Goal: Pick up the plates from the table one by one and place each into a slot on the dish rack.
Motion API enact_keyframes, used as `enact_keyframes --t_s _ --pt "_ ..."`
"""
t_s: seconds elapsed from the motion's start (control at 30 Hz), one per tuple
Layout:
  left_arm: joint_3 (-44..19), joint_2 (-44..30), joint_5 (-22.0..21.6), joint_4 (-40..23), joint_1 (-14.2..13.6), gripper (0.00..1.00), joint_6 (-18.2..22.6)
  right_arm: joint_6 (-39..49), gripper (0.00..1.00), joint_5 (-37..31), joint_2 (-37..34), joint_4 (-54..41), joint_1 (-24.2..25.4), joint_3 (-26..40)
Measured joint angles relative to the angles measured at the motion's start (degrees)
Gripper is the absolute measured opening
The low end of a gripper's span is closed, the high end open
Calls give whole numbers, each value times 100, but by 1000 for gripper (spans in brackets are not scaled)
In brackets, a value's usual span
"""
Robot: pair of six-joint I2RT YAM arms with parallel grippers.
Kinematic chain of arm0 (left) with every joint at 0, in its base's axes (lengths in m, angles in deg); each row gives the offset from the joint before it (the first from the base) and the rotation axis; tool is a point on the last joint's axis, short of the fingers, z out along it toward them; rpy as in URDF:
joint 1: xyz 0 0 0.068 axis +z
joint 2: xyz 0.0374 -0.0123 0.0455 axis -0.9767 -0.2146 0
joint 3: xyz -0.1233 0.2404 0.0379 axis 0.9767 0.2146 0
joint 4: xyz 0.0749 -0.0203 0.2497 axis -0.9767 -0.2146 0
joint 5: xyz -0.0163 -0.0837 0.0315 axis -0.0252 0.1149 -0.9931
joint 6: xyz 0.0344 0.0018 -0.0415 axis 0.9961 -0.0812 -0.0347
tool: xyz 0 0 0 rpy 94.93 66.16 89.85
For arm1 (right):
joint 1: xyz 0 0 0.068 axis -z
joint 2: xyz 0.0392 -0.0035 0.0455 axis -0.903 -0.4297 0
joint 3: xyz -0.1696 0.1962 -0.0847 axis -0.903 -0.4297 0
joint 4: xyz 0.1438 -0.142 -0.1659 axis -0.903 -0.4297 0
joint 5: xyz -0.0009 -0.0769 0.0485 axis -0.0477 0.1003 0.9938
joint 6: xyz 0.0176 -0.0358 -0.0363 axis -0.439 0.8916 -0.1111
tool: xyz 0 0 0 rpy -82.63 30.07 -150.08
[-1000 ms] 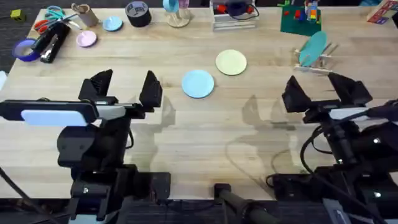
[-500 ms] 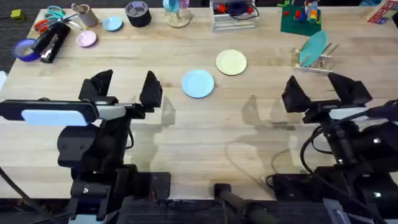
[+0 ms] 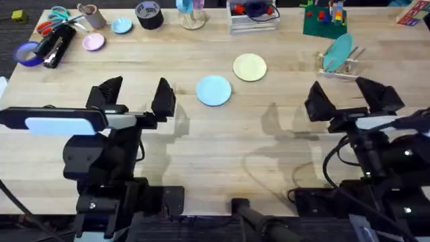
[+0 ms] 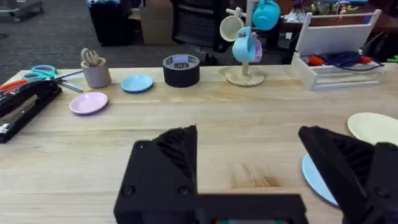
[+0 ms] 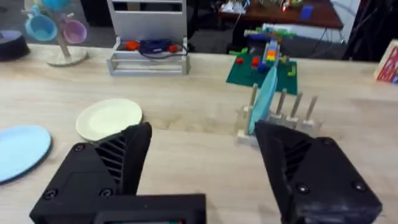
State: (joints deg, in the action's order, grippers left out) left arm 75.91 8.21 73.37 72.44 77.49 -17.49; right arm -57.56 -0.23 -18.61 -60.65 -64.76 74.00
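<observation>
Overhead view shows the light blue plate (image 3: 213, 90) lying flat near the middle of the wooden surface (image 3: 222, 144), and the pale yellow plate (image 3: 250, 67) lies just beside it, a little farther and to the right, not touching it. The dish rack (image 3: 344, 65) stands at the far right of the surface, and a teal plate (image 3: 337, 52) already stands tilted in one slot between its pegs. The left pincer (image 3: 136, 95) hangs over the surface to the left of the light blue plate, its two black fingers spread wide and holding nothing. The right pincer (image 3: 351, 99) hangs on the near side of the rack, also spread wide and empty. In the left wrist view, the left pincer (image 4: 273, 163) is open above bare wood, with both plates at its right side. In the right wrist view, the right pincer (image 5: 205, 149) is open too, the rack (image 5: 278, 118) is beyond it to the right, and the yellow plate (image 5: 109, 118) is to the left. A small pink disc (image 3: 93, 42) and a small blue disc (image 3: 121, 26) lie at the far left, well apart from the plates.
</observation>
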Motion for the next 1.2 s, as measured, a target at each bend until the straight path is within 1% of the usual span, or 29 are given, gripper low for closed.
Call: enact_keyframes --t_s 0.1,0.23,0.4,0.5,0.6,0.77,0.9,1.07,1.2 --pt "-16 0 -10 -25 0 993 -8 158 994 33 0 61 0 6" --pt "-272 0 -17 -337 0 994 -24 267 994 36 -9 12 0 146" --pt "-1111 -44 -17 -787 0 994 -25 309 994 38 -11 -225 0 749" --pt "-1781 -231 -20 -1296 0 992 -26 285 994 39 -122 -742 0 1233" --pt "-2478 -572 -20 -1890 0 993 -26 219 994 40 -402 -1399 0 1822" --pt "-3850 -1483 -25 -2792 0 993 -26 189 994 40 -1186 -2309 0 3097" --pt "-4895 -2220 -33 -3450 0 993 -26 167 995 60 -2049 -2989 0 4222" --pt "-6020 -3056 -33 -4282 0 993 -29 133 994 77 -3138 -3942 0 5386" --pt "-6758 -3706 -33 -4742 0 993 -129 132 994 77 -3942 -4580 0 6223"
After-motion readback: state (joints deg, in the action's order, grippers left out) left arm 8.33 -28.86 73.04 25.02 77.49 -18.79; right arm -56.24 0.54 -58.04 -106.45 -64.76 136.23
